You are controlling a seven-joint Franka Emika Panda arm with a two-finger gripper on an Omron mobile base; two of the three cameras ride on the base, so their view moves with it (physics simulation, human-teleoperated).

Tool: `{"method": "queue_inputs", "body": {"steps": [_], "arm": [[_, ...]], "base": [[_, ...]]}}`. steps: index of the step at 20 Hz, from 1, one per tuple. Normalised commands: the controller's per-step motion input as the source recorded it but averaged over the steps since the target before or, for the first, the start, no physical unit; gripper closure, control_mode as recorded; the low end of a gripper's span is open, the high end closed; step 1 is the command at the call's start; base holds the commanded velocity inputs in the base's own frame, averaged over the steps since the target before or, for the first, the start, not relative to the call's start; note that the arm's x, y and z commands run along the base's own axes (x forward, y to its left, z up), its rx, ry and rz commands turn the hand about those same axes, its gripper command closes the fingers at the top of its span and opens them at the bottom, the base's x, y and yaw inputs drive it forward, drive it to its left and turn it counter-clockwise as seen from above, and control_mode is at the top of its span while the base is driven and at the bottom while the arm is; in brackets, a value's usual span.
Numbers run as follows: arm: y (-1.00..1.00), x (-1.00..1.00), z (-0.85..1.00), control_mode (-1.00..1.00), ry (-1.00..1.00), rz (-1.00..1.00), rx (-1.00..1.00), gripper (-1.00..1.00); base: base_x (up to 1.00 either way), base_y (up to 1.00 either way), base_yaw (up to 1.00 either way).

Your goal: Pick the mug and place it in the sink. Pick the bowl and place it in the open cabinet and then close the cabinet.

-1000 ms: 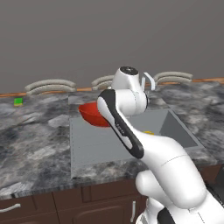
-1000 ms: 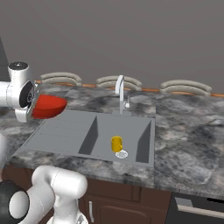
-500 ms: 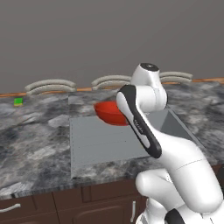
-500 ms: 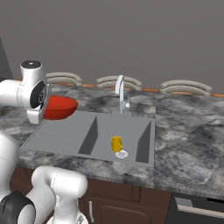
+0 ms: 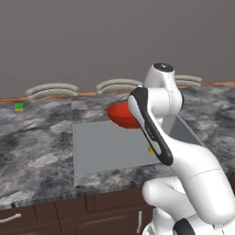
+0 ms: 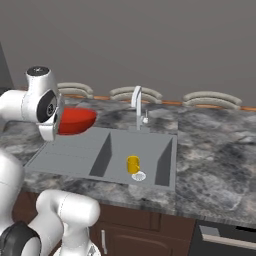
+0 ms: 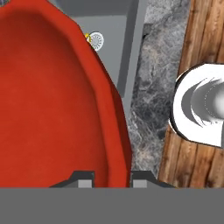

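The bowl is in the fingers: in the hand view the two dark tips stand narrow, one on each side of the red rim, so the wall of the bowl is pinched between them and the rest of the bowl spreads away from the fingers toward the top and left of that view. In the right base view the bowl hangs in the air at the hand, above the left edge of the sink and clear of the bench; in the left base view it shows as a red shape just left of the white arm, over the back part of the sink. The bowl is round, so it has no long axis; what matters, I judge, is that it sticks out sideways from the fingers and looks tilted, and that the cabinet is not visible from here, so the hand must turn away from the sink to reach it. The mug is already in the sink, upright, just beside the round drain, so the first part of the task looks finished. Counted: one red bowl, one yellow mug, one sink with one faucet, and one arm.
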Motion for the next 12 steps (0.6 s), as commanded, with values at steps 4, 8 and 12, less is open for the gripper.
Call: {"method": "queue_inputs", "body": {"steps": [4, 8, 12], "arm": [[0.0, 0.0, 0.0, 1.0, 0.0, 0.0, 0.0, 1.0], [0.0, 0.0, 0.0, 1.0, 0.0, 0.0, 0.0, 1.0], [0.0, 0.0, 0.0, 1.0, 0.0, 0.0, 0.0, 1.0]], "base": [[0.0, -0.47, -0.22], [0.01, -0.09, -0.8], [0.0, 0.0, -0.96]]}}
